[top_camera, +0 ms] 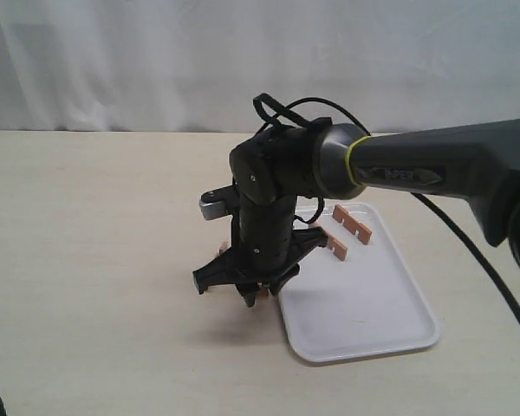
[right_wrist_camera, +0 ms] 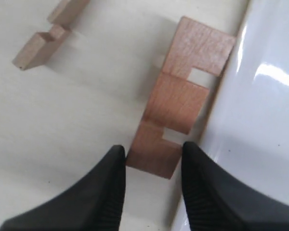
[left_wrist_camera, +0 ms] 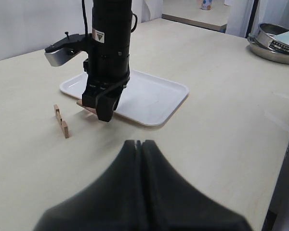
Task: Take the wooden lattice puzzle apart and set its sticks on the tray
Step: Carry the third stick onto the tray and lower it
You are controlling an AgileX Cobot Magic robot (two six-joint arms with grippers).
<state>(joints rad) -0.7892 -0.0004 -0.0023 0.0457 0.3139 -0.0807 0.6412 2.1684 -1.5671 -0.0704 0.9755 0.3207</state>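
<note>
- My right gripper point(right_wrist_camera: 152, 147) has its fingers point(right_wrist_camera: 111, 187) tight against both sides of one end of the first stick point(right_wrist_camera: 180, 91), which is held flat just above the table point(top_camera: 87, 260).
- This stick is just beside the rim of the tray point(right_wrist_camera: 260, 120), with its long axis along the rim and its two notches facing the tray.
- My left gripper point(left_wrist_camera: 139, 144) has its fingers pressed together, and nothing is between them.
- I count four sticks. A second stick point(left_wrist_camera: 61, 121) stands on its edge on the table, notches up. A third stick point(top_camera: 353, 224) and a fourth stick point(top_camera: 334, 245) lie side by side on the tray.
- There is one tray.
- The right arm carries white writing point(top_camera: 399, 173), too blurred for me to read, and a yellow triangle label point(left_wrist_camera: 98, 34).
</note>
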